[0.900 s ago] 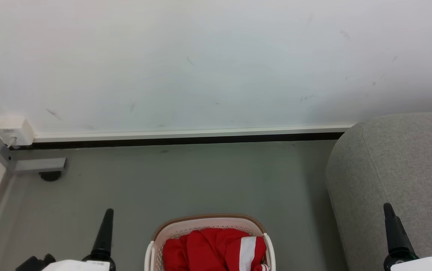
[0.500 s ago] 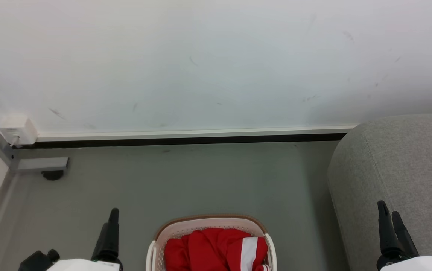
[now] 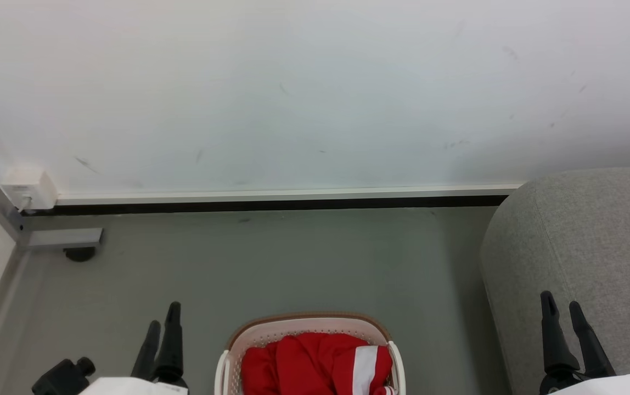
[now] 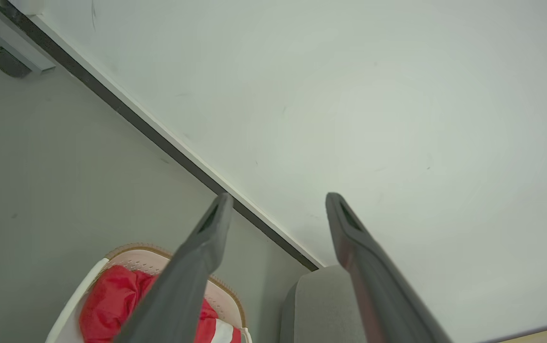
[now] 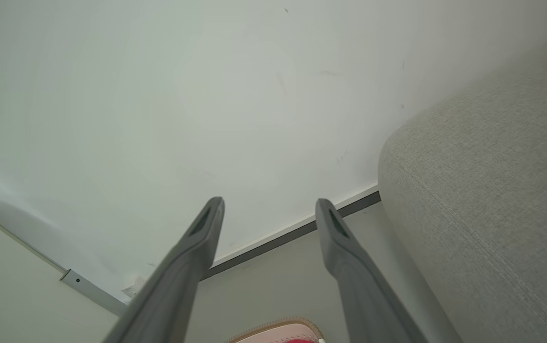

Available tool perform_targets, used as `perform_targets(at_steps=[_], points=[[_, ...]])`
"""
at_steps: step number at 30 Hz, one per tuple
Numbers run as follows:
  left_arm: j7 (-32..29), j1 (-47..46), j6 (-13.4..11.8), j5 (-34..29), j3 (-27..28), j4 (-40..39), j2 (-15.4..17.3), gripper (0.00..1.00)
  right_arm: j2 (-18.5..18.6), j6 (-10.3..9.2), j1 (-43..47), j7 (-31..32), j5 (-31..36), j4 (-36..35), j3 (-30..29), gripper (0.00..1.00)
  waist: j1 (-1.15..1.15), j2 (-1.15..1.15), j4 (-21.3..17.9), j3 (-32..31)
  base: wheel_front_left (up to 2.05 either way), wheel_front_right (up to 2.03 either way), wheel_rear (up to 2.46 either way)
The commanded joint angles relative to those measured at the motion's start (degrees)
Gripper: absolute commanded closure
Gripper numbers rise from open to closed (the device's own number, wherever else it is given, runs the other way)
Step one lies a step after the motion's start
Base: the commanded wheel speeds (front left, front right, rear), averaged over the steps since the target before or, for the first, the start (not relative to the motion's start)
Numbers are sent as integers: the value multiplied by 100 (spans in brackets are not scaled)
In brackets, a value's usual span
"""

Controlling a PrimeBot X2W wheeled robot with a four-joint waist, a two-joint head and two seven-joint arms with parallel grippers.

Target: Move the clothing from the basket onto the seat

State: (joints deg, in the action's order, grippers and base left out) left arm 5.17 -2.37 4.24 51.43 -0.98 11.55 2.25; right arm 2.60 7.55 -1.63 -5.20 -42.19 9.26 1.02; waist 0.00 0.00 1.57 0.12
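Red clothing (image 3: 304, 365) piled in the basket (image 3: 304, 321), sofa (image 3: 595, 230) to its right, left gripper (image 3: 164, 315) and right gripper (image 3: 561, 300) flanking it, fingers spread.

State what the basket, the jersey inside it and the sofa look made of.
Basket: likely moulded plastic, matte cream, with perforated walls and a brown rim. Jersey: probably thin synthetic fabric, smooth red with a white stripe, softly crumpled. Sofa: matte grey woven upholstery with a stitched seam.
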Motion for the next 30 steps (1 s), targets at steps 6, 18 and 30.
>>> perform_targets(at_steps=[6, 18, 30], points=[[168, -12, -41, -592, -64, -136, 57, 0, 60, -5, 25, -164, 578, -150, 41, 0, 0, 0, 20, 2, 0, 0, 0], [353, 33, -46, -1470, -84, -200, 64, 0, 54, -7, 74, -350, 1314, -170, 114, 0, 0, 0, 62, 14, 0, 0, 0], [532, 93, -20, -2313, -123, -207, 68, 0, 53, -8, 118, -520, 1942, -159, 92, 0, 0, 0, 99, 4, 0, 0, 0]])
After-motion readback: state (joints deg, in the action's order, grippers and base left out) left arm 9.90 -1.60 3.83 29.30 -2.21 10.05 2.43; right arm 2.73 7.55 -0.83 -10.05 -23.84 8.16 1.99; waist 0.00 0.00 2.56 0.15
